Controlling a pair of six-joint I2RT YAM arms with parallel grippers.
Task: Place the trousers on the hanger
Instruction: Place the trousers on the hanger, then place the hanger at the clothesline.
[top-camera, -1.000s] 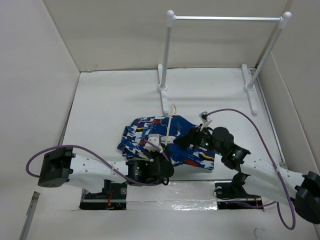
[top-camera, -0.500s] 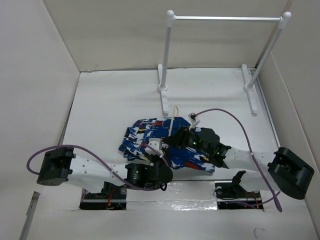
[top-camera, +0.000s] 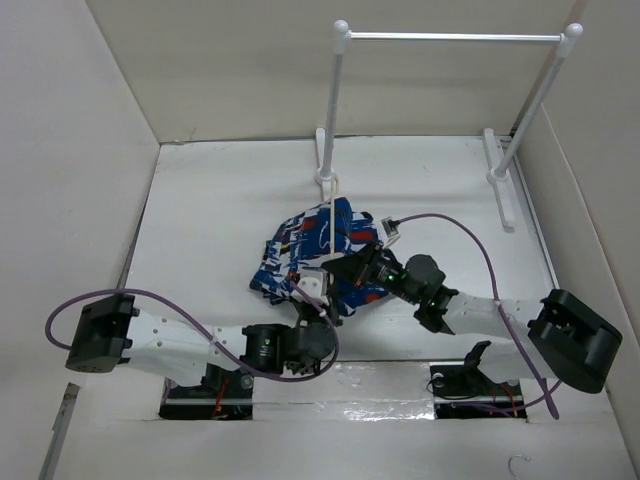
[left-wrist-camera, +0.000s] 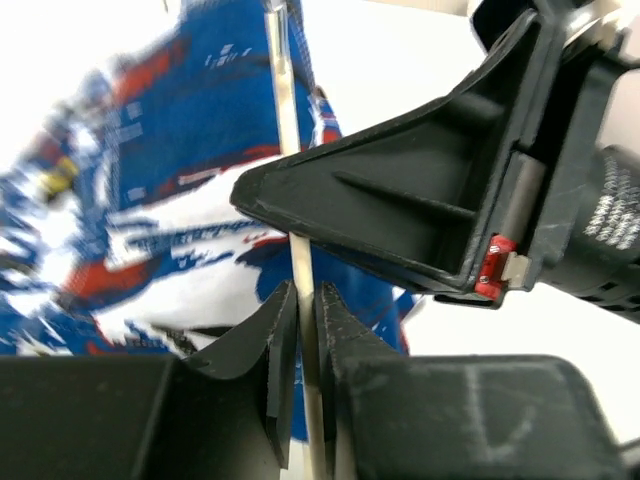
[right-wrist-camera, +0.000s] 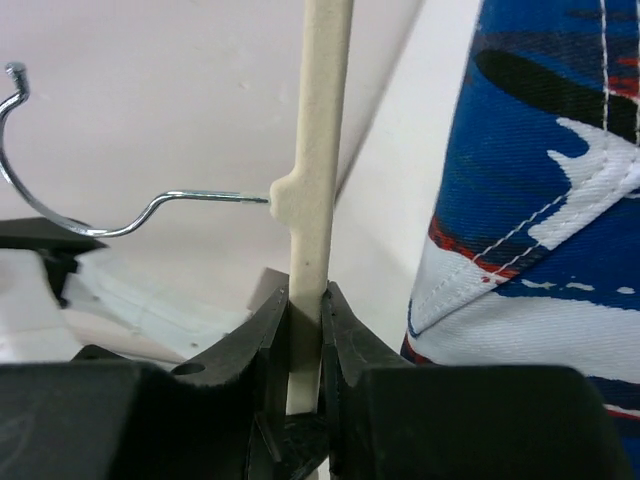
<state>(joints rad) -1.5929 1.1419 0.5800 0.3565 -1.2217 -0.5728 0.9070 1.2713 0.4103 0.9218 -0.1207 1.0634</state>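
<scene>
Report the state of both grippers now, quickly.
Left gripper: shut on the hanger, on one thin bar of it.
Right gripper: shut on the hanger as well.

Now right fingers (right-wrist-camera: 250, 345) tight on the hanger (right-wrist-camera: 318, 150); trousers (top-camera: 300, 250) nearer the rail (top-camera: 333, 110), perhaps partly lifted.
</scene>
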